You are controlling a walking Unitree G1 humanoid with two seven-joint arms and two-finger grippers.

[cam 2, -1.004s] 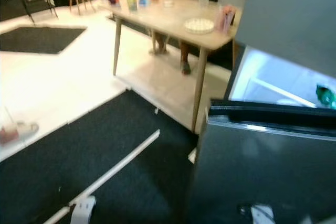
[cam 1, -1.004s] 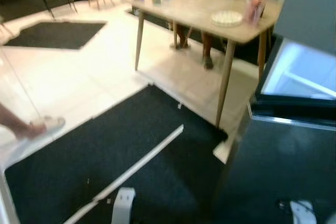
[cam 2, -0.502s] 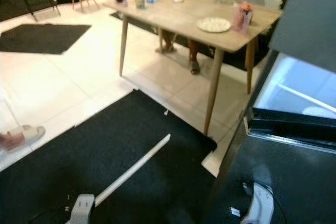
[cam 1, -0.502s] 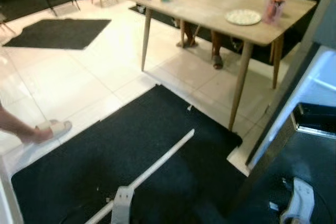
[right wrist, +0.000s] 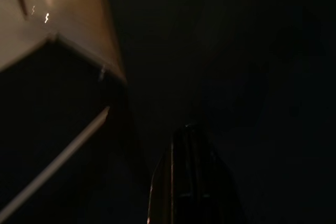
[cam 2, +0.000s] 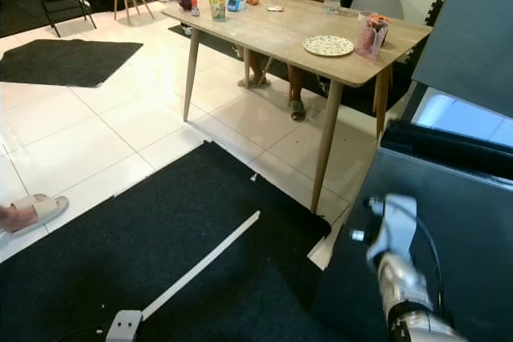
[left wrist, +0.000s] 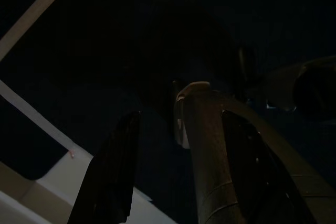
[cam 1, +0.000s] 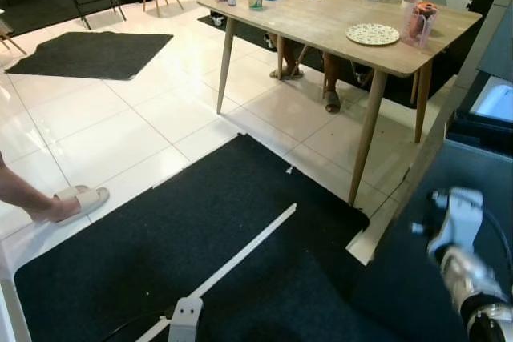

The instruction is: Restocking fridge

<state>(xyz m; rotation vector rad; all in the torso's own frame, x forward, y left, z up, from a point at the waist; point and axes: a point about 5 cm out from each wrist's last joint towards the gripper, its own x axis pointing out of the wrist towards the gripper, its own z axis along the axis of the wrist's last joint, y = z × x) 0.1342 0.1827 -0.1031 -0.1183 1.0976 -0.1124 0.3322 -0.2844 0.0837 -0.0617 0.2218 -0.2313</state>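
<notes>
Judging by its bulk, the fridge door (cam 2: 449, 222) at the right edge is stiff and heavy, best taken along its free edge. The right gripper (cam 2: 390, 222) rises against it; I cannot tell its pincer state. The left gripper (left wrist: 173, 166) hangs spread. One table (cam 2: 272, 34) carries one plate (cam 2: 328, 46), perhaps two cups.

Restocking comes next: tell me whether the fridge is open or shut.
Open: the dark fridge door stands swung out, with the lit white interior showing behind its top edge.

Both head cameras looked down across a black mat (cam 1: 200, 222) toward a tabletop (cam 2: 288, 34); wrist cameras pointed into darkness.
</notes>
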